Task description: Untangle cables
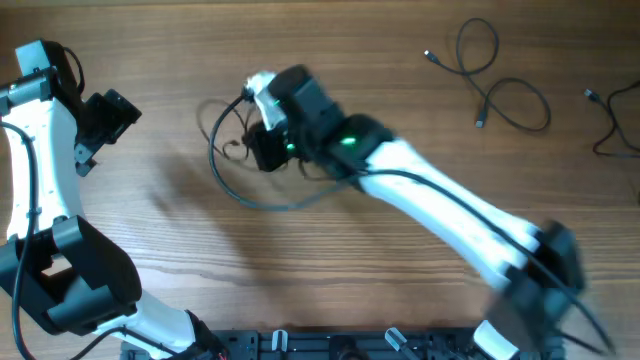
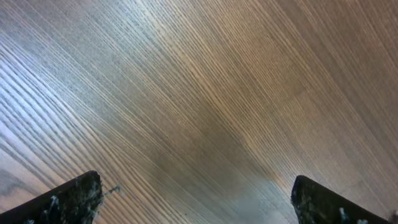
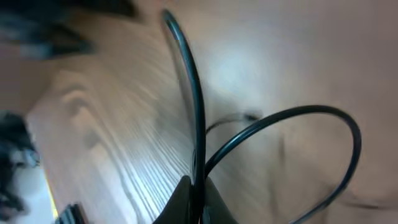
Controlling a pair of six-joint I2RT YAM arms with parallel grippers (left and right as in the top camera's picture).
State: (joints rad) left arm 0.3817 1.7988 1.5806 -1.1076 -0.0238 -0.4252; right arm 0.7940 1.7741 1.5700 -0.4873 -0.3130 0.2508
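Note:
A looped black cable point(image 1: 232, 180) hangs in the air left of the table's centre. My right gripper point(image 1: 262, 148) is over it and is shut on this cable; the right wrist view shows the cord point(image 3: 194, 118) pinched between the fingertips point(image 3: 198, 198) and looping off to the right. A second black cable point(image 1: 495, 85) with small plug ends lies coiled at the back right. A third cable point(image 1: 618, 120) lies at the far right edge. My left gripper point(image 1: 108, 118) is open and empty at the far left; its wrist view shows only bare wood between the fingertips point(image 2: 199, 199).
The wooden table point(image 1: 400, 60) fills the view. The right arm's white link point(image 1: 450, 215) stretches from the front right to the centre. The left arm's base point(image 1: 234, 343) stands at the front left.

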